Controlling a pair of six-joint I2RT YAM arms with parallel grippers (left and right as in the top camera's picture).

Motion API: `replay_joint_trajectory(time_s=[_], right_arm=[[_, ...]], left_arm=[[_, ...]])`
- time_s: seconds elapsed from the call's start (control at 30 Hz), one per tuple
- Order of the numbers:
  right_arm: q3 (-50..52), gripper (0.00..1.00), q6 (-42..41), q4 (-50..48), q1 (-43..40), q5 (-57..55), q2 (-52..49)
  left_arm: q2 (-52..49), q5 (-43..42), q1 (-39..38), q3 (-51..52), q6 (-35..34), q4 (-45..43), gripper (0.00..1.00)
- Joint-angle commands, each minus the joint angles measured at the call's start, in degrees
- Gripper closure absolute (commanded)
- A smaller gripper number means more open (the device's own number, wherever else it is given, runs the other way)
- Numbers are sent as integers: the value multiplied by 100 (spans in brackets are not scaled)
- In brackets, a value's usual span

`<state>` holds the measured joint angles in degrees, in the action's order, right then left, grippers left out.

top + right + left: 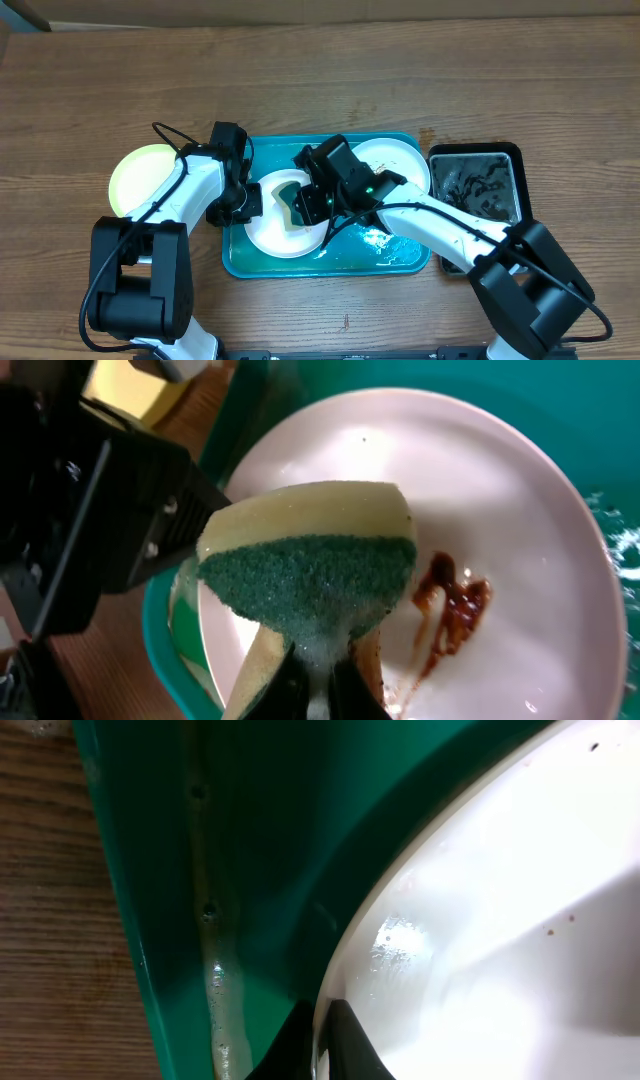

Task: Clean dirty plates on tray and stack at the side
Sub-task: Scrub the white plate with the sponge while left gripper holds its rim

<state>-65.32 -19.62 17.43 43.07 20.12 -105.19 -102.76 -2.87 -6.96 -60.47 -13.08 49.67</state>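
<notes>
The turquoise tray (pixel 330 262) holds two white plates. My left gripper (pixel 245 200) is shut on the left rim of the nearer white plate (pixel 275 238); in the left wrist view its fingers (pixel 322 1040) pinch that rim (pixel 480 920) over the tray wall (pixel 260 840). My right gripper (pixel 310 200) is shut on a yellow-and-green sponge (pixel 310 565), held just above this plate (pixel 510 500), beside a brown smear (pixel 455 610). The second white plate (pixel 400 165) lies at the tray's back right. The pale yellow-green plate (pixel 140 178) lies on the table left of the tray.
A smaller black tray (pixel 478 185) with dark wet residue stands right of the turquoise tray. Water pools on the tray floor at the front right (pixel 385 240). The left gripper's black body (pixel 90 530) is close beside the sponge. Wooden table (pixel 330 70) surrounds everything.
</notes>
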Motion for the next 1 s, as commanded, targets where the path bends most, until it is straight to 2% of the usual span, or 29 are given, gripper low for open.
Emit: replay_joint_trajectory(time_s=[0.0,0.33,0.63,0.8,0.97], right_arm=[[-151,96,-295,-160,125,-37,-68],[-151,96,-1047,-428,267,-444,-299],[-151,96,-1224,-560,267,-501,-785],[-151,96,-2090,356,162,-1600,-852],[-151,96,-2157,935,20,-2031,-872]], left_arm=[[-170,-168,-24,142,111,-66,96],[-170,-170,-24,142,109,-66,96],[-170,-168,-24,142,107,-59,96],[-170,-166,-24,144,107,-44,96],[-170,-164,-24,151,107,-42,96]])
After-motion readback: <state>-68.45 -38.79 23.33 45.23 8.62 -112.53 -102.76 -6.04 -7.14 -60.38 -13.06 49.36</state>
